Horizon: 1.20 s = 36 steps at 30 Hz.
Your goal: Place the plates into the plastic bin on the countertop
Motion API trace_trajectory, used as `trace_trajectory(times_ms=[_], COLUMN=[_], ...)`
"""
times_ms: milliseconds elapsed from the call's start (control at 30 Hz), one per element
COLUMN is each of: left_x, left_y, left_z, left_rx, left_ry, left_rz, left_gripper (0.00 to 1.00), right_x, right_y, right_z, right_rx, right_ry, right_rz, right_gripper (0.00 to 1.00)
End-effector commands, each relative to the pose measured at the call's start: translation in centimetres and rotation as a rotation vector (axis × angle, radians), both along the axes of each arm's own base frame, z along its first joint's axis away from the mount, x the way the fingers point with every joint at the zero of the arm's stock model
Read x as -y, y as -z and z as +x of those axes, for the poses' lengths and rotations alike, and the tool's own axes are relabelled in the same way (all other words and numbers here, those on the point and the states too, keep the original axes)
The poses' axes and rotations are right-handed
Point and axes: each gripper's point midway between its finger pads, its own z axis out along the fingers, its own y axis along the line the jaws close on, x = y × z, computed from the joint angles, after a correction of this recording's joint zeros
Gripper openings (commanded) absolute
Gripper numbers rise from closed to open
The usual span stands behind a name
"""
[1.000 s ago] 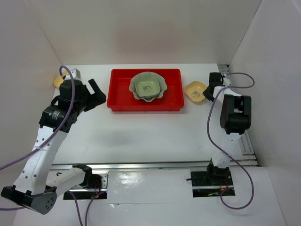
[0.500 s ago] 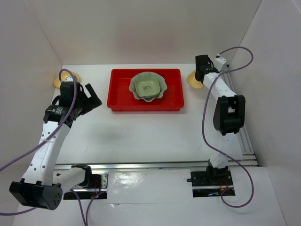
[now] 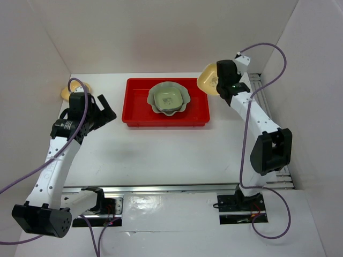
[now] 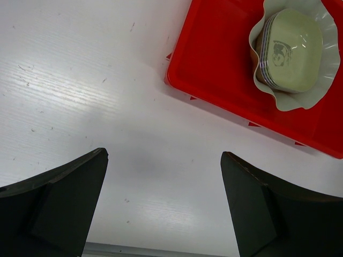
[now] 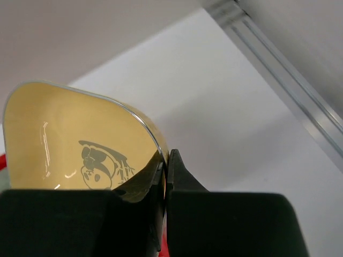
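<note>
Countertop [image 3: 161, 152] corner: left arm [image 3: 56, 152] half hides a yellow dish [image 3: 64, 94].

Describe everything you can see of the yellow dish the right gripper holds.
The yellow dish is small, shallow and rounded-square, glossy like hard plastic, with a thin pale rim and a dark cartoon print in its well. The right gripper pinches its rim, one finger inside, one outside. It is tilted, apparently clear of the countertop, beside the red bin's far right corner. Nothing else touches it.
</note>
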Motion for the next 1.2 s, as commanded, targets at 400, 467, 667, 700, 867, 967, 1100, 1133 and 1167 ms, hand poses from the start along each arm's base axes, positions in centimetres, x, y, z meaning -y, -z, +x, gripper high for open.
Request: trace_trajectory(times_ms=[400, 467, 667, 700, 867, 967, 1100, 1133, 1167], left_x=[0.0, -0.1, -0.1, 0.0, -0.1, -0.1, -0.1, -0.1, -0.1], left_y=[-0.4, -0.4, -0.3, -0.3, -0.1, -0.1, -0.1, -0.1, -0.1], left_z=[0.1, -0.1, -0.2, -0.2, 0.0, 0.0, 0.0, 0.0, -0.1], left_rx=[0.054, 0.058, 0.057, 0.057, 0.047, 0.047, 0.047, 0.047, 0.047], left_ry=[0.012, 0.012, 0.025, 0.032, 0.030, 0.030, 0.030, 0.030, 0.036], left_rz=[0.001, 0.001, 0.016, 0.011, 0.006, 0.006, 0.006, 0.006, 0.013], left_gripper=[1.00, 1.00, 1.00, 1.00, 1.00, 1.00, 1.00, 1.00, 1.00], right_x=[-21.6, -23.1, -23.4, -23.3, -23.8, -23.9, -25.0, -25.0, -25.3], right_y=[-1.4, -2.6, 2.6, 3.5, 5.9, 6.9, 7.9, 7.9, 7.7], right_z=[10.0, 10.6, 11.3, 11.2, 10.4, 10.3, 9.7, 9.7, 9.7], right_rx=[0.041, 0.062, -0.050, -0.071, -0.092, -0.112, -0.132, -0.132, -0.122], right_ry=[-1.062, -1.108, -1.129, -1.129, -1.084, -1.073, -1.092, -1.086, -1.090], right_rz=[0.065, 0.007, 0.010, 0.015, 0.054, 0.080, 0.082, 0.094, 0.105], right_gripper=[0.00, 0.00, 0.00, 0.00, 0.00, 0.00, 0.03, 0.12, 0.19])
